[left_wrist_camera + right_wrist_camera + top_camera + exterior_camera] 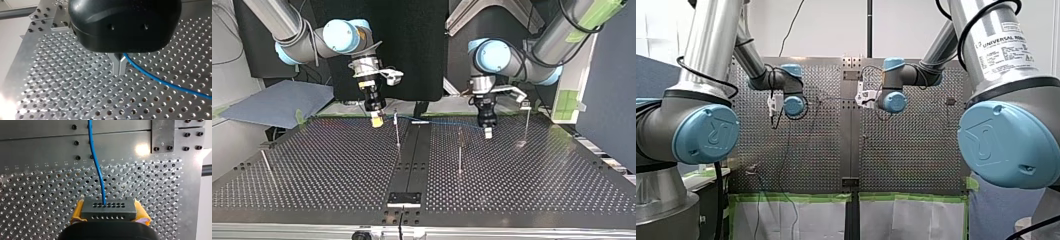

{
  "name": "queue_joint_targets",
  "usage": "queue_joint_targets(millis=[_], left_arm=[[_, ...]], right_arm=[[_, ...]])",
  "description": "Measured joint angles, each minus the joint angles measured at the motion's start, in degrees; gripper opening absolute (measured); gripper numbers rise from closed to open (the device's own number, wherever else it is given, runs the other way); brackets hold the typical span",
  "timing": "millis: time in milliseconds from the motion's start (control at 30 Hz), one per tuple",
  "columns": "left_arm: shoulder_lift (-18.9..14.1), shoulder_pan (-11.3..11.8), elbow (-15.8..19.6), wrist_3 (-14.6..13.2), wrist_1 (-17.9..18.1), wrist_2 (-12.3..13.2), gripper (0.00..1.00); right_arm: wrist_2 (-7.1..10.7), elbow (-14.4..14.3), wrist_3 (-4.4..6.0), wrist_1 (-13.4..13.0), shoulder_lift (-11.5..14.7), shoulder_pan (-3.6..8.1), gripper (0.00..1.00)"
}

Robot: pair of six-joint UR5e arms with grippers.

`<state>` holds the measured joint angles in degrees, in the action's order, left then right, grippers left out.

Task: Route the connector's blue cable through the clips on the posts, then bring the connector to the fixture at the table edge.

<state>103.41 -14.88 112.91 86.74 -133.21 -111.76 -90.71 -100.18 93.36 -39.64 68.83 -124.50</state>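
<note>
Clamped in right pincer (pixel 109 214): dark grey connector (pixel 109 206), yellow pads (pixel 78 213) hard against both sides of block, two rows of small holes showing. Blue cable (pixel 98 167) out of connector's upper face at ctr, off ahead over perforated worktop (pixel 37 202) w/ a slight bend. Left pincer (pixel 120 65): metal fingers (pixel 115 63) pressed together on same cable, cable trailing away to one side just above the holes. In top view: right pincer left of ctr, near far edge, just above worktop; left pincer right of ctr, also near far edge; cable strung roughly level btwn the two, close by top of thin post (pixel 397 129). Seated in a clip or not: can't tell. Second post (pixel 459 150) nearer the camera, under cable span. Third post (pixel 527 125) near left pincer, toward view's right. Fourth post (pixel 267 165) leaning, well apart at view's left. Black fixture plate (pixel 404 198) at near edge on ctr strip, well apart from connector.
</note>
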Motion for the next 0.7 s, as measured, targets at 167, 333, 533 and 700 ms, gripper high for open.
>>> queue_joint_targets(millis=[167, 333, 533, 700], left_arm=[[1.34, 0.44, -1.55, 0.01, -0.17, 0.54, 0.02], [1.54, 1.12, -2.62, 0.14, -0.45, 1.14, 0.02], [1.56, 2.0, -2.96, 0.25, -0.49, 1.89, 0.02], [1.64, 2.68, -3.17, 0.27, -0.49, 2.99, 0.02]], right_arm=[[0.0, 0.02, 0.0, -0.01, -0.03, 0.0, 0.0], [0.0, 0.06, 0.0, -0.17, -0.06, 0.0, 0.0], [0.0, 0.48, -0.01, -0.21, -0.46, 0.0, 0.0], [-0.01, 1.45, -0.17, 0.13, -2.23, 0.12, 0.0]])
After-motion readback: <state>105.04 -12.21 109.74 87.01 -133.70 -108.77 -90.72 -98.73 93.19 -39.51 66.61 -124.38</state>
